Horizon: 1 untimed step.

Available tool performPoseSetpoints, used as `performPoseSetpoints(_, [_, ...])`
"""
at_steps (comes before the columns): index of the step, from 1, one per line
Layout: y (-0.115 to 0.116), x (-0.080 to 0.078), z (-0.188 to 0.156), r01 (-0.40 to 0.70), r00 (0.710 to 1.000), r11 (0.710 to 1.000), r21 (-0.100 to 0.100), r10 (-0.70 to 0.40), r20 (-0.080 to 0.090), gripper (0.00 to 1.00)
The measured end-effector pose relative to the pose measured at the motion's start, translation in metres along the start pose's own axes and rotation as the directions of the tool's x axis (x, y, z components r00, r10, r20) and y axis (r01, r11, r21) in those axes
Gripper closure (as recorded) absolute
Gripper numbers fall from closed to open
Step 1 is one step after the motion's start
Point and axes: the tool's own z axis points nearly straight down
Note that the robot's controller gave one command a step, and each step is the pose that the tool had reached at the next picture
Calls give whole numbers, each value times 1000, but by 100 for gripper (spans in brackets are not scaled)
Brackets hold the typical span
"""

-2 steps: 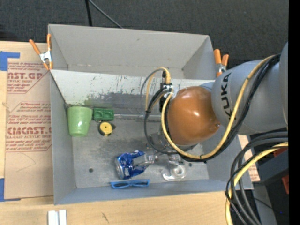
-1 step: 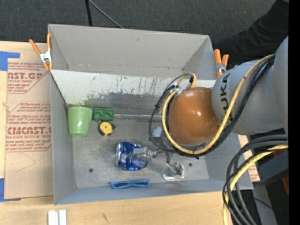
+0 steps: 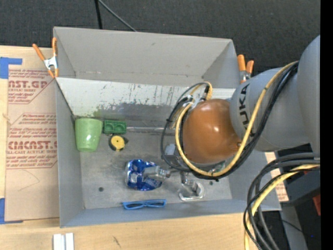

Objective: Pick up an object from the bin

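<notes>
Grey bin: the gripper sits low and spread beside a crumpled blue wrapper, probably to pinch it.

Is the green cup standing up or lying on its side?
Lying on its side: the cup shows its whole side wall, with its mouth turned toward the view's upper edge.

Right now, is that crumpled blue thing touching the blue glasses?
Apart. The camera view shows a strip of bare grey bin floor between the crumpled blue thing and the blue glasses.
</notes>
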Motion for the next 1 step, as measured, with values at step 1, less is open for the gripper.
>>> performPoseSetpoints(1, [1, -10, -4, 6, 1000, 1000, 7, -7, 22, 100])
